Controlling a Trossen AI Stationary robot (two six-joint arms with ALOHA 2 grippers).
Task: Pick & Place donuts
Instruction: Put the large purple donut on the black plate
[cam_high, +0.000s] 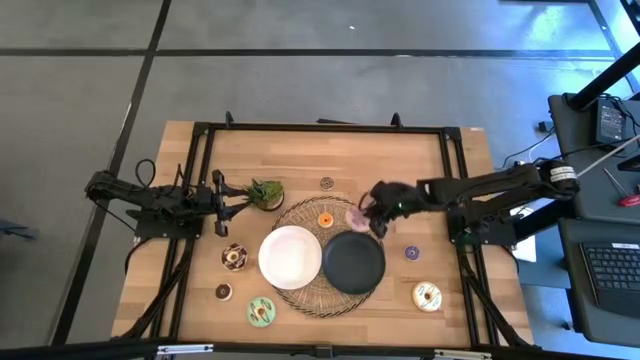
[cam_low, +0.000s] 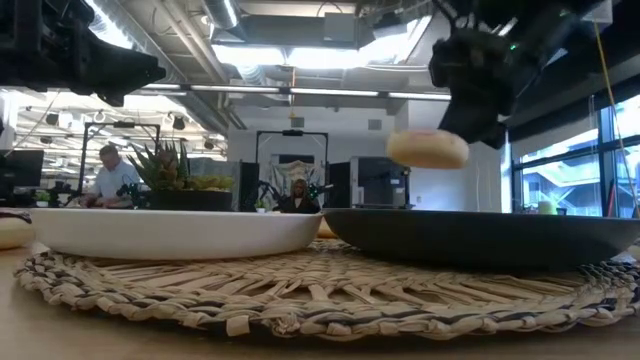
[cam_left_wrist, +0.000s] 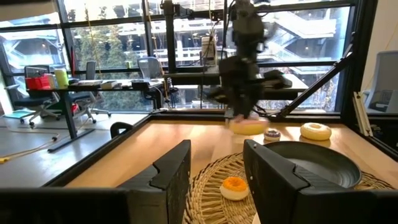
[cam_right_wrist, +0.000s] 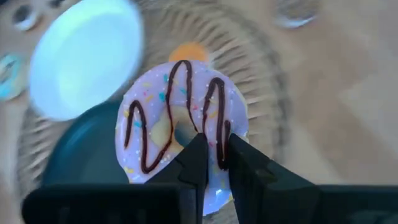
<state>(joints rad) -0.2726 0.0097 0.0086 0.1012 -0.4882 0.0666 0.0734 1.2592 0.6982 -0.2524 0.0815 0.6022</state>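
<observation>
The right gripper hangs above the far edge of the round black plate, its two dark fingers pinched on the rim of a pink-iced toy donut with brown zigzag drizzle and sprinkles. In the low view that donut is clear of the table, held in the air over the black plate's rim; seen from the left wrist it sits just under the dark gripper.

Both plates rest on a round woven straw mat, the round white plate touching or nearly touching the black one — the overhead view is too coarse to say which. A small orange-iced donut lies on the mat beyond the plates, close to the held donut.

Off the mat, on the wooden table: a brown-iced donut just left of the white plate, a mini dark donut nearer the front-left, a green-iced donut at the front, a mini purple donut right of the black plate, a cream-iced donut front-right, and a small dark ring towards the far edge.

The left gripper waits at the table's left side beside a small green potted plant, its fingers spread apart and holding nothing.
</observation>
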